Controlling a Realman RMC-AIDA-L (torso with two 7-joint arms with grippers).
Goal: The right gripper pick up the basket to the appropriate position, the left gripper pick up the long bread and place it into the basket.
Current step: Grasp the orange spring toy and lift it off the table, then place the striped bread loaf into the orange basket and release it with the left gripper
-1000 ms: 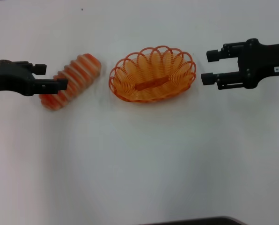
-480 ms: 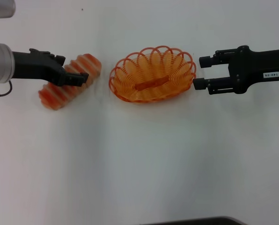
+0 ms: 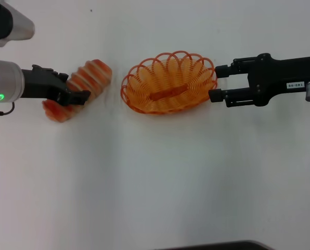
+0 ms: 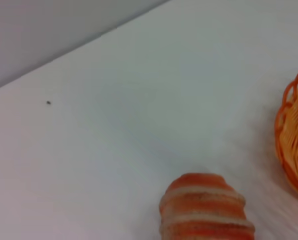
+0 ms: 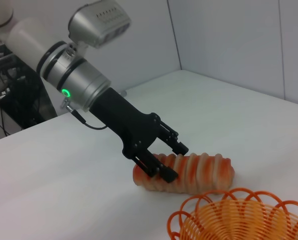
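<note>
The long bread (image 3: 87, 83) lies slanted on the white table, left of the basket (image 3: 168, 70). My left gripper (image 3: 77, 87) is open, with one finger on each side of the loaf's middle. The right wrist view shows this well: the left gripper (image 5: 173, 161) stands over the bread (image 5: 201, 167). The oval orange basket is empty. My right gripper (image 3: 214, 83) is open at the basket's right end, and its fingertips are higher than the rim. The left wrist view shows one end of the bread (image 4: 206, 210) and a part of the basket (image 4: 294, 145).
The white table (image 3: 155, 177) holds nothing else. A wall stands behind it (image 5: 229, 35). A dark edge (image 3: 212, 246) shows at the bottom of the head view.
My left gripper has moved over the bread and now straddles its middle. My right gripper has moved left, up to the basket's right rim. Bread and basket have not moved.
</note>
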